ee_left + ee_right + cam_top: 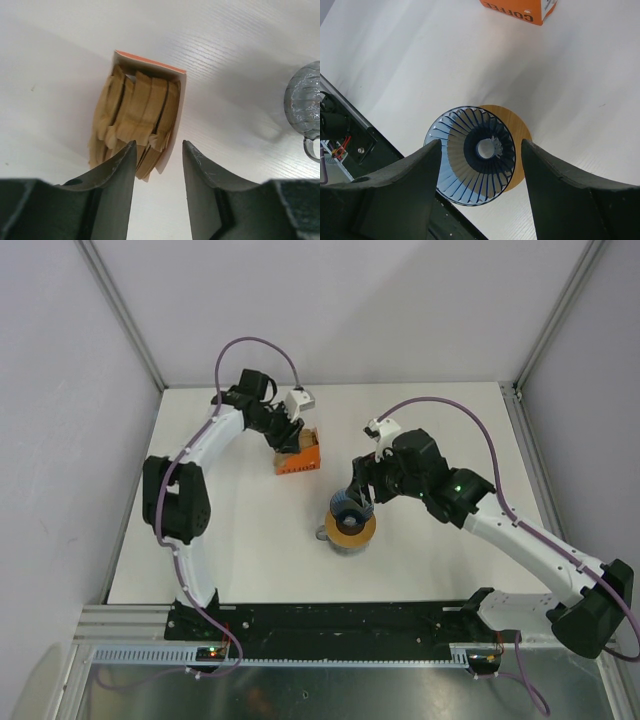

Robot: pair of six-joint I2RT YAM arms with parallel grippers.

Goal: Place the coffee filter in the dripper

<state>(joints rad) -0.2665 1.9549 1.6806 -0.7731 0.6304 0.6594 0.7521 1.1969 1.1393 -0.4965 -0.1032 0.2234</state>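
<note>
On white table (250,560), dripper (470,155), grey walls (350,300)

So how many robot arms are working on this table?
2. The left arm reaches to the orange box at the back; the right arm comes in from the right, its gripper around the blue dripper.

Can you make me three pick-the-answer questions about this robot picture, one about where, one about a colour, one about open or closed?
1. Where are the coffee filters?
A. inside the orange box
B. in the dripper
C. on the cup

2. What colour is the dripper?
A. red
B. blue
C. green

3. How is the left pincer?
A. shut on a filter
B. out of sight
C. open

Answers: 1 A, tan papers fill the open box. 2 B, its ribbed cone is blue. 3 C, a gap shows between its fingers, gripping nothing.
</note>
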